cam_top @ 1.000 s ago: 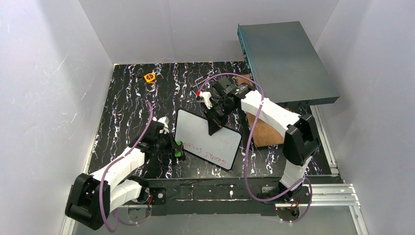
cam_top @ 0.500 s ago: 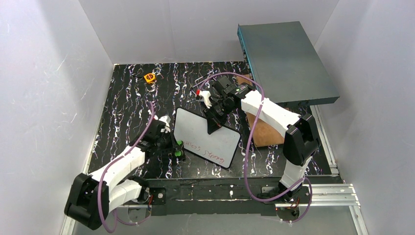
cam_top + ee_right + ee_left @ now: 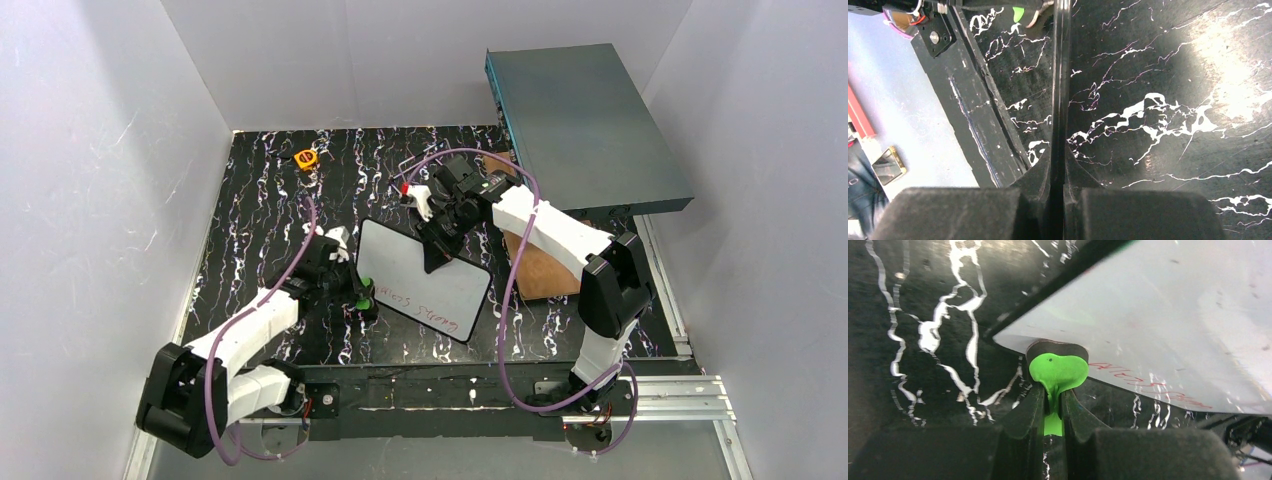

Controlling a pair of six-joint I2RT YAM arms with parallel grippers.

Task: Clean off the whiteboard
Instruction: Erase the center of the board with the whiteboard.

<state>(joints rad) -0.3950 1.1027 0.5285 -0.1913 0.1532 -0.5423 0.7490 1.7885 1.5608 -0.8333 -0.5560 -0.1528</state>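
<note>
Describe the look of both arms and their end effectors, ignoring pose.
Both arms have white moulded link shells with chunky black joint housings. A purple cable loops loosely along the left arm and the right arm. The left end effector and right end effector each carry two matte black tapered fingers.

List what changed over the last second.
The left claw, shut on the eraser, slid a little away from the arm bases along the left edge of the whiteboard. The right claw kept its grip on the board's far edge. The board stayed put, and red writing remains.
</note>
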